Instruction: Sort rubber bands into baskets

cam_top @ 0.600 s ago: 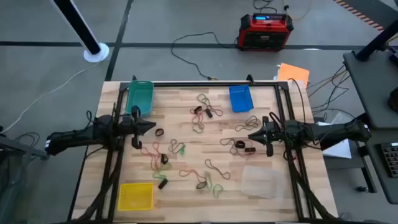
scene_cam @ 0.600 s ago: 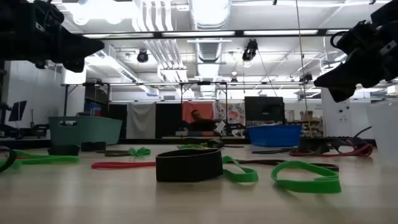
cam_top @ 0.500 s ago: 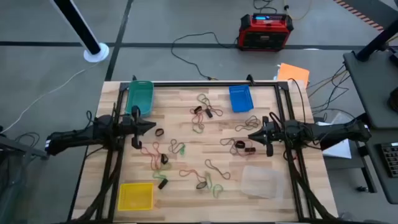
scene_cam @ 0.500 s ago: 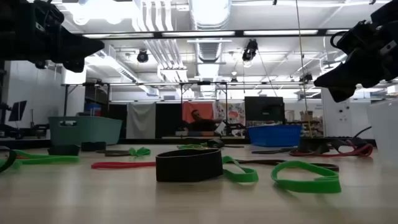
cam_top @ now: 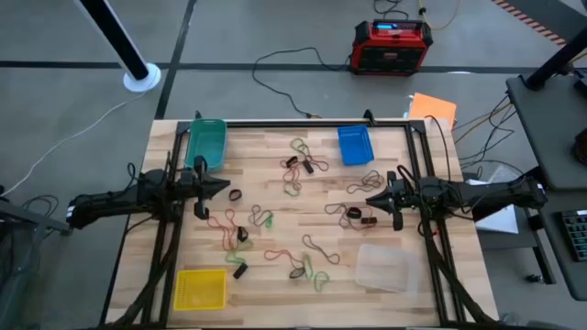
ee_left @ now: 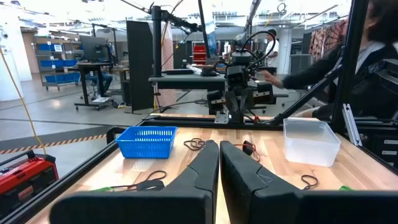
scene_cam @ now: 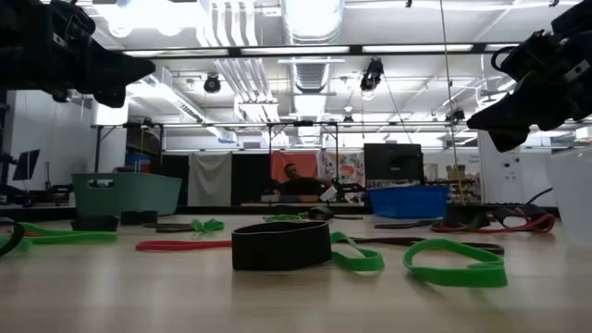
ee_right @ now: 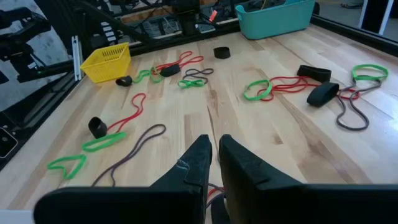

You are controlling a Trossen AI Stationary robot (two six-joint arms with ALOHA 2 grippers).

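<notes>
Both pairs of fingers are pressed together and empty, the left gripper [cam_top: 223,186] and right gripper [cam_top: 371,199] hovering either side of the rubber bands [cam_top: 303,247] strewn mid-worktop [cam_top: 275,147]. Tangled loops risk several bands lifting together into one basket [cam_top: 354,145].

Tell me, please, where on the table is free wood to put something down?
Bare wood lies between the yellow basket and the clear basket along the near edge, and between the teal basket and the blue basket. The middle is crowded with rubber bands.
</notes>
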